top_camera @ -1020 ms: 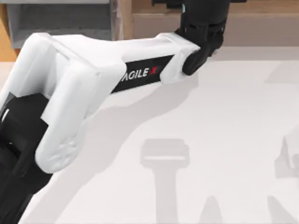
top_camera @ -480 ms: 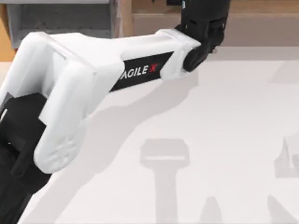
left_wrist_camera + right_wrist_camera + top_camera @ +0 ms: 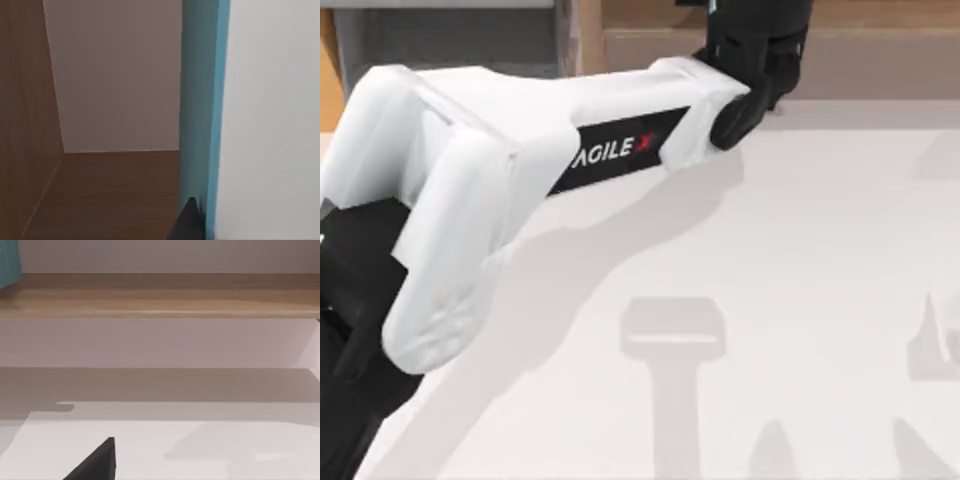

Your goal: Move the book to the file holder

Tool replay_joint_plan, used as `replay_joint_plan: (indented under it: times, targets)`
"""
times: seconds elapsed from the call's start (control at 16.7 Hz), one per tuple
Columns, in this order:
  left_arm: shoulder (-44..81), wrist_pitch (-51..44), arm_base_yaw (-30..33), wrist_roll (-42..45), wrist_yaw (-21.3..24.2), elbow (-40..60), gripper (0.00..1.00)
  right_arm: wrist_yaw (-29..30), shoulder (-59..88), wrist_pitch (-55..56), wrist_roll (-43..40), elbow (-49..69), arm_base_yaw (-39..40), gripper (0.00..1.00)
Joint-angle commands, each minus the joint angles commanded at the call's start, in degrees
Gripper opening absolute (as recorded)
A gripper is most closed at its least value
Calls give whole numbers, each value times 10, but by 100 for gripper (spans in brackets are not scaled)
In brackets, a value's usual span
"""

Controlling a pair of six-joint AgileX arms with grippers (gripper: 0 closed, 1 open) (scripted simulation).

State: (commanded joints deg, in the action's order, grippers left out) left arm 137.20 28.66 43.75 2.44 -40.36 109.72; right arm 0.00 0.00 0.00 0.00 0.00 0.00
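My left gripper (image 3: pixel 753 55) reaches to the back of the table, over the front of the long brown shelf and right of the file holder (image 3: pixel 450 45), a grey box with a tan side. In the left wrist view the teal-blue book (image 3: pixel 199 100) stands upright close to the camera, its white page block beside the cover. A black fingertip (image 3: pixel 189 225) presses against the cover, so this gripper is shut on the book. The right wrist view catches a teal corner of the book (image 3: pixel 9 262) above the shelf. My right gripper (image 3: pixel 97 462) sits parked low over the table, facing the shelf.
The long brown wooden shelf (image 3: pixel 880 50) runs along the back edge, and its top board (image 3: pixel 160 295) crosses the right wrist view. My left arm's white links (image 3: pixel 470 200) span the left half of the white table (image 3: pixel 800 250).
The left arm's elbow has swung a little to the left and back. The gripper with the book has edged slightly further toward the back.
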Motion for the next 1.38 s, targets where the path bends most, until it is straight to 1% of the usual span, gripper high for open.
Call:
replay_joint_plan:
  times: [0.18,0.36,0.66,0.84,0.96,1.14,1.26,1.38]
  targets:
    - [-45,0,12,63,11,-56,0,0,0,0,0,0,0,100]
    - [-118,1,28,160,28,-150,0,0,0,0,0,0,0,100]
    - [-273,10,48,358,67,-354,0,0,0,0,0,0,0,100]
    - [-359,20,39,481,96,-486,0,0,0,0,0,0,0,100]
    - [-403,30,17,559,118,-567,0,0,0,0,0,0,0,100]
    - [-445,52,-43,662,154,-661,0,0,0,0,0,0,0,100]
    - [-455,71,-95,721,180,-700,0,0,0,0,0,0,0,100]
    - [-451,92,-153,768,207,-718,0,0,0,0,0,0,0,100]
